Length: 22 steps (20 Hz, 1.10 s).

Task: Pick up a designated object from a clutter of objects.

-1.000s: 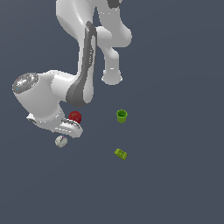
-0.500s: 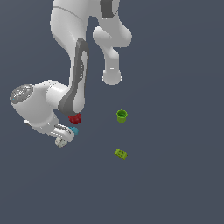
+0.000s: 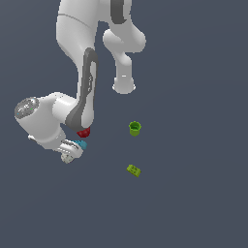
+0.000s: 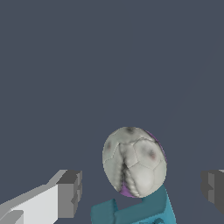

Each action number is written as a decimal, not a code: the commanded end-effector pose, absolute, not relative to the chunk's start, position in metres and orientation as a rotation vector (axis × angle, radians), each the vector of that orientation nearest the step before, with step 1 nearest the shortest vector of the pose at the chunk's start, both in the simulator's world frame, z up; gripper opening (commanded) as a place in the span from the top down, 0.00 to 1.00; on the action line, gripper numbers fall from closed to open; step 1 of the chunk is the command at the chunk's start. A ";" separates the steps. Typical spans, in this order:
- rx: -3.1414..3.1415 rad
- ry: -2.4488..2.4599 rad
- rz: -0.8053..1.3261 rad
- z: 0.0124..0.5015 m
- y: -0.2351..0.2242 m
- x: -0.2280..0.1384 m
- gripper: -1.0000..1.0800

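Whitish-grey ball [image 4: 134,162], seamed like a football with faint purple and dark marks, lies on the dark surface [image 3: 193,203] between the hand's [image 4: 142,187] two parted fingers [image 4: 70,193], neither of which touches it, as the wrist view shows. From the exterior view the white Panda arm [image 3: 80,72] bends low over the clutter toward that view's left, its wrist housing covering most of the items beneath. A red ball [image 3: 84,131] peeks out under the arm's grey joint, and just below it a sliver of the blue studded brick [image 3: 81,144] shows; in the wrist view that brick sits right against the whitish ball. Well apart, toward the exterior view's right, a green cup [image 3: 135,128] stands upright, and nearer the camera a lime-green brick [image 3: 134,170] lies alone.
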<state>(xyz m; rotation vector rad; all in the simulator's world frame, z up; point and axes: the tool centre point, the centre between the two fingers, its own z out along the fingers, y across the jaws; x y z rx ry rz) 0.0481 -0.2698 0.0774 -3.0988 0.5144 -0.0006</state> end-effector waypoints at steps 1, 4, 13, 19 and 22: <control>-3.099 0.515 0.001 0.065 -0.270 0.047 0.04; -3.099 0.516 0.001 0.049 -0.270 0.047 0.04; -3.099 0.516 0.001 0.038 -0.271 0.048 1.00; -3.099 0.516 0.001 0.038 -0.271 0.048 1.00; -3.099 0.516 0.000 0.039 -0.271 0.048 1.00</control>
